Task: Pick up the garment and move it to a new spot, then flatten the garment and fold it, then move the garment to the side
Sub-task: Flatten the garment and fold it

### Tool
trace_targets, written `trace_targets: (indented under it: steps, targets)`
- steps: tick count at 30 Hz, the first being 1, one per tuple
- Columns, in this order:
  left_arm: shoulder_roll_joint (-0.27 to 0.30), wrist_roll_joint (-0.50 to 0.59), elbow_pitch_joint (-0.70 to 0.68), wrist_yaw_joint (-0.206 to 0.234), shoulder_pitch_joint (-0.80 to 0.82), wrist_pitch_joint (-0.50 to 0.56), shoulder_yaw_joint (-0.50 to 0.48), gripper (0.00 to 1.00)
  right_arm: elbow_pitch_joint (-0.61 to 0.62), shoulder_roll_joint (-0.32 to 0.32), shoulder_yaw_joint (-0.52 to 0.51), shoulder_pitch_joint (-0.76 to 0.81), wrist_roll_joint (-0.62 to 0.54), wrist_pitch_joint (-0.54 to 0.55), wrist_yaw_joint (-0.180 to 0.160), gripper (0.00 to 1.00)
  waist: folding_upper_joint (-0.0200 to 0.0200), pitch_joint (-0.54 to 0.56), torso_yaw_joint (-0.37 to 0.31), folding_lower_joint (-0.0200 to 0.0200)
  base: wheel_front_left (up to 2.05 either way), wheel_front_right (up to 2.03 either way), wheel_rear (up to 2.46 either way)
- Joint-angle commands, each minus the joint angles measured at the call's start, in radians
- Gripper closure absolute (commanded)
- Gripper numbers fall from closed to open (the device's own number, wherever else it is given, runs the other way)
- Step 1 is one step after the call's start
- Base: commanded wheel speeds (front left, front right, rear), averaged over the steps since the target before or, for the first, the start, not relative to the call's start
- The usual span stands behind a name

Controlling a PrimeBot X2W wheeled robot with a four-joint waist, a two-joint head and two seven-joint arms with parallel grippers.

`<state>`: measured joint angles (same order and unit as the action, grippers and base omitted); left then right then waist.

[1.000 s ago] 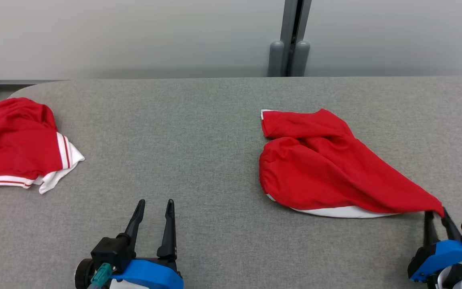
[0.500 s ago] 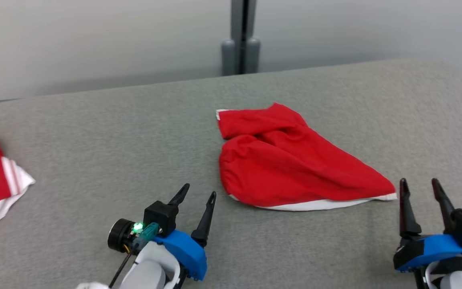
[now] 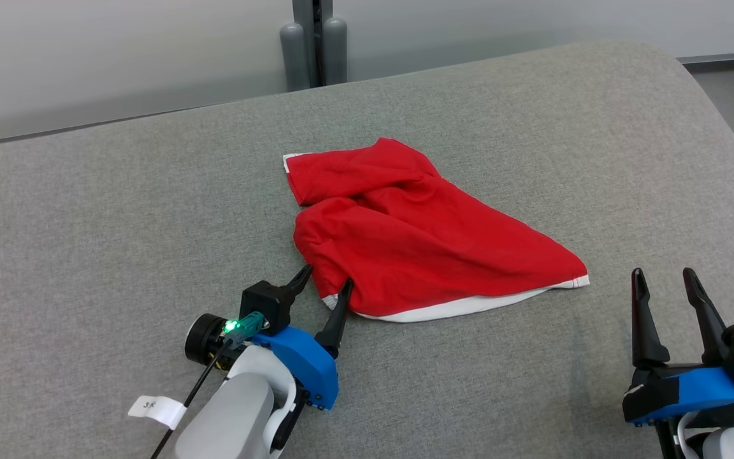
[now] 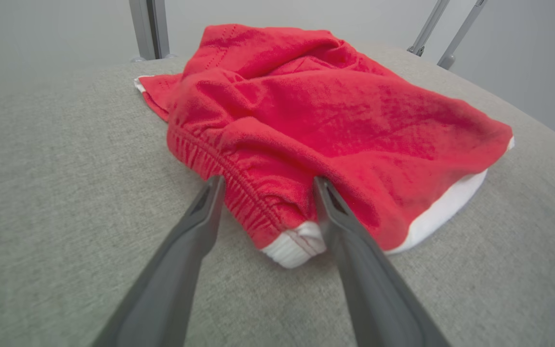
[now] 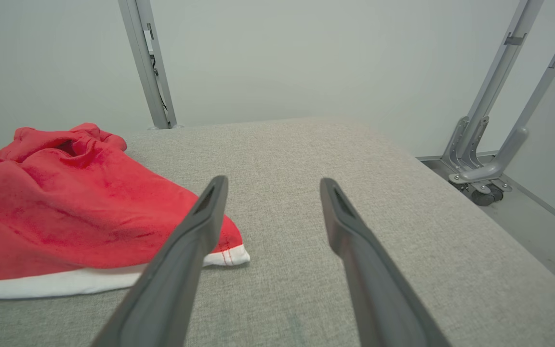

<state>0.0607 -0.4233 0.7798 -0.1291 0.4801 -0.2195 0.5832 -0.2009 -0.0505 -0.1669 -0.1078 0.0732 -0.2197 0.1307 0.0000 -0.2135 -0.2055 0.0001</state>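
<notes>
Garment: red with white edging, lying in a crumpled heap at the centre of the head view, on the grey fabric surface. One pointed corner with a white hem reaches toward the right of the frame.

Left jaws: lower centre-left of the head view, apart. In the left wrist view the two dark fingers straddle the garment's near corner, with the gathered red band and its white ribbed end lying between them. The right-hand finger touches the cloth. The jaws are not pressed together on it.

Right jaws: lower right of the head view, apart, nothing between them. In the right wrist view the garment's hemmed corner lies just beside the left-hand finger.

Grey upright post: top centre of the head view, beyond the surface's far edge.
</notes>
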Motion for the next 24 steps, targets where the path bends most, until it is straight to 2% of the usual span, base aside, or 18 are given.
trace_targets:
  steps: [1, 4, 6, 7, 12, 17, 24]
  targets:
    - [0.002, -0.008, 0.008, -0.001, 0.018, -0.005, 0.005, 0.0, 0.008, 0.0, 0.001, 0.012, 0.003, 0.002, 0.0, 0.0, 0.0, -0.001, -0.002, -0.0001, 0.0, 0.0, 0.0]
    - [0.001, -0.032, 0.04, -0.001, 0.041, -0.013, 0.026, 0.0, 0.01, 0.0, 0.007, 0.008, 0.008, 0.001, 0.0, 0.0, 0.0, -0.006, -0.009, -0.0001, 0.0, 0.0, 0.0]
    - [0.0, -0.048, 0.056, -0.001, 0.053, -0.017, 0.037, 0.6, 0.011, 0.0, 0.01, 0.005, 0.012, 0.0, 0.0, 0.0, 0.0, -0.008, -0.01, -0.0001, 0.0, 0.0, 0.0]
    - [0.0, -0.055, 0.063, -0.001, 0.059, -0.019, 0.045, 0.98, 0.012, 0.0, 0.011, 0.003, 0.014, -0.001, 0.0, 0.0, 0.0, -0.009, -0.01, -0.0001, 0.0, 0.0, 0.0]
    - [-0.001, -0.083, 0.085, -0.001, 0.073, -0.031, 0.084, 1.0, 0.007, 0.0, 0.009, 0.0, 0.015, -0.009, 0.0, 0.0, 0.0, -0.002, 0.005, -0.0001, 0.0, 0.0, 0.0]
    - [0.013, -0.069, 0.054, 0.002, 0.065, -0.045, 0.075, 1.0, 0.005, 0.0, 0.006, 0.003, 0.018, -0.012, 0.0, 0.0, 0.0, 0.013, 0.034, -0.0001, 0.0, 0.0, 0.0]
    - [0.096, -0.006, -0.2, 0.071, -0.08, -0.047, -0.007, 1.0, -0.005, 0.0, -0.006, 0.022, 0.019, -0.019, 0.0, 0.0, 0.0, 0.047, 0.09, -0.0001, 0.0, 0.0, 0.0]
